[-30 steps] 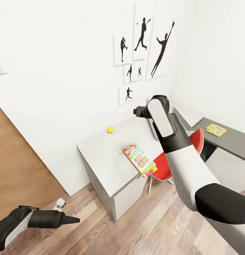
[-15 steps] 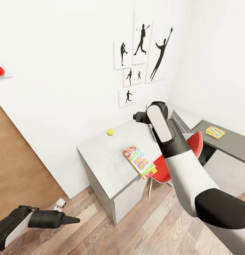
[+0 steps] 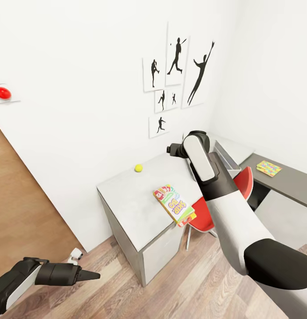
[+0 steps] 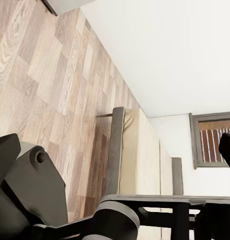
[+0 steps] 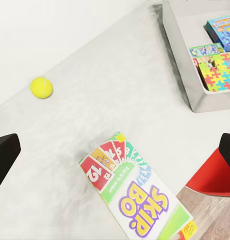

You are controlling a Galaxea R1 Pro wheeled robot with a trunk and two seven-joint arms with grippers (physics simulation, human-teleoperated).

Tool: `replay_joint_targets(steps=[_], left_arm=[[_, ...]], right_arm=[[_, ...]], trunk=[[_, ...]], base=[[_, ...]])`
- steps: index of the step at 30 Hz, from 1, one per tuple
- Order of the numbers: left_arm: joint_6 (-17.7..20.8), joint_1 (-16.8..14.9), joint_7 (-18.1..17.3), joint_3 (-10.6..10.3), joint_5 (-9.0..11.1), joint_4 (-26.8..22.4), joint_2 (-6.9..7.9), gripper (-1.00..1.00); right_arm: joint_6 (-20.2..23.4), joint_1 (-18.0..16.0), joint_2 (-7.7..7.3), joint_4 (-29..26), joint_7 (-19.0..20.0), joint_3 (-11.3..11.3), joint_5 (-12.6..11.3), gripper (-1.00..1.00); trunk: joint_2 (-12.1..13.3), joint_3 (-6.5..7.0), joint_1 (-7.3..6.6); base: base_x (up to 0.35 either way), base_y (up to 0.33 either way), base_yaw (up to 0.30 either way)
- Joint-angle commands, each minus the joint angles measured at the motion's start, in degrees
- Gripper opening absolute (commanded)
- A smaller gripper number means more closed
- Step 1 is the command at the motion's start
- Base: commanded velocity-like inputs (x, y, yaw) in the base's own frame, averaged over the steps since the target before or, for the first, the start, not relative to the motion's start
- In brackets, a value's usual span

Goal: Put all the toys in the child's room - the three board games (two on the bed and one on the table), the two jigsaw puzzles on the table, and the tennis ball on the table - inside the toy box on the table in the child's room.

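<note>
A yellow tennis ball (image 3: 138, 168) lies near the wall on the light grey table (image 3: 127, 199). The colourful Skip-Bo board game (image 3: 175, 205) sits at the table's front edge, overhanging it a little. My right arm reaches over the table; its gripper (image 5: 117, 150) hangs open above the ball (image 5: 41, 87) and the game (image 5: 132, 195). The grey toy box (image 5: 180, 60) stands further along the table with a jigsaw puzzle (image 5: 222, 70) and other boxes inside. Another puzzle (image 3: 269, 168) lies on the dark desk. My left gripper (image 3: 89, 275) hangs low over the floor, open and holding nothing.
A red chair (image 3: 206, 213) is tucked between the grey table and the dark desk (image 3: 295, 181). A wooden door (image 3: 20, 212) stands at the left. Black silhouette pictures (image 3: 175, 66) hang on the white wall. Wood floor (image 3: 171, 288) lies before the table.
The whole head view has shifted a little, so the camera moved. The ball and the board game stay put on the table, and both arms keep their pose.
</note>
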Motion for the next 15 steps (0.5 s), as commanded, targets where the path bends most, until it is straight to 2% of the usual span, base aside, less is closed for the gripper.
replay_joint_targets(steps=[1,15], left_arm=[[0.60,-0.08,-0.02,-0.29,0.45,-0.01,0.08,1.00],[0.60,-0.08,-0.02,-0.31,0.45,-0.01,0.08,1.00]], right_arm=[[0.20,-0.02,0.00,0.00,-0.57,0.07,-0.50,1.00],[0.63,0.11,0.00,-0.02,-0.55,0.05,-0.57,1.00]], trunk=[[-0.12,-0.03,0.04],[-0.12,1.26,0.04]], base=[[0.000,0.000,0.000],[0.000,0.000,0.000]])
